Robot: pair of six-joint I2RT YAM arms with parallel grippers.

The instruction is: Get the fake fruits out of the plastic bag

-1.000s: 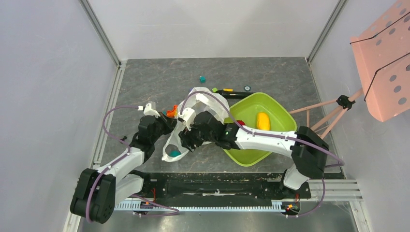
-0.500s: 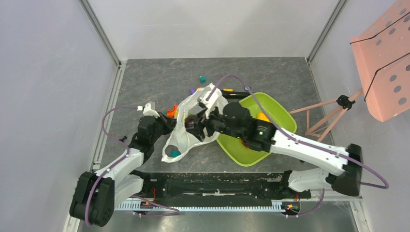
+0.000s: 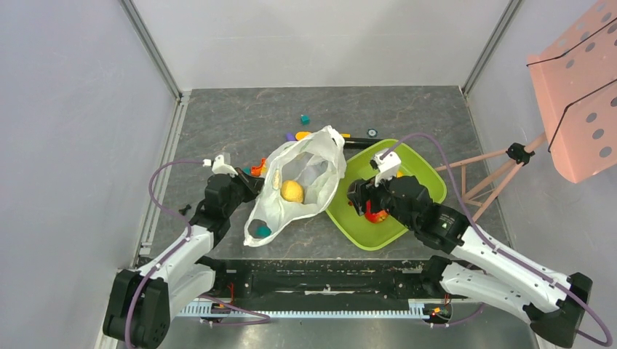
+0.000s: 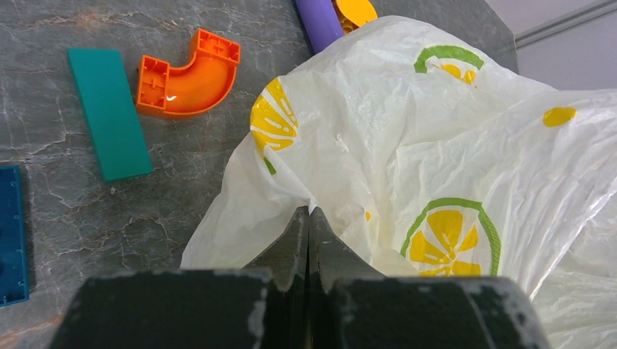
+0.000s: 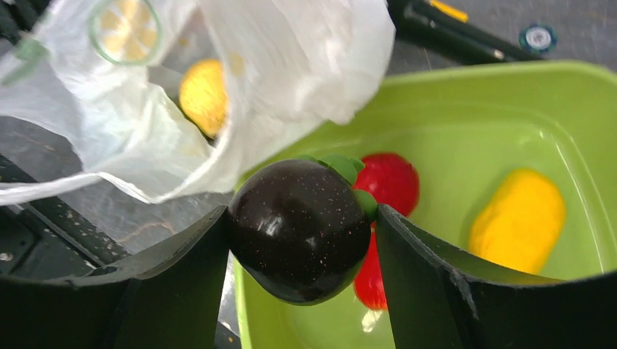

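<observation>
The plastic bag [image 3: 298, 182] lies open beside the lime-green tray [image 3: 426, 182]. My left gripper [image 3: 251, 185] is shut on the bag's left edge, as the left wrist view shows [image 4: 309, 217]. A yellow fruit [image 3: 292, 191] lies inside the bag; it also shows in the right wrist view [image 5: 204, 94]. My right gripper [image 5: 300, 240] is shut on the dark purple-black ball [image 5: 298, 229] and holds it above the tray's near-left rim [image 5: 466, 109]. In the tray lie two red fruits [image 5: 393, 182] and a yellow pear shape [image 5: 518, 218]. The green apple is not in view.
An orange curved block [image 4: 188, 73], a teal flat block [image 4: 109, 113] and a blue block [image 4: 11, 233] lie left of the bag. A purple cylinder [image 4: 318, 22] lies behind it. A teal piece [image 3: 263, 231] sits in the bag's near end. A pink perforated stand [image 3: 575, 87] is at the right.
My right gripper has come out of the bag with the dark ball and moved right over the tray. The bag has settled open, showing the yellow fruit. My left gripper stays put.
</observation>
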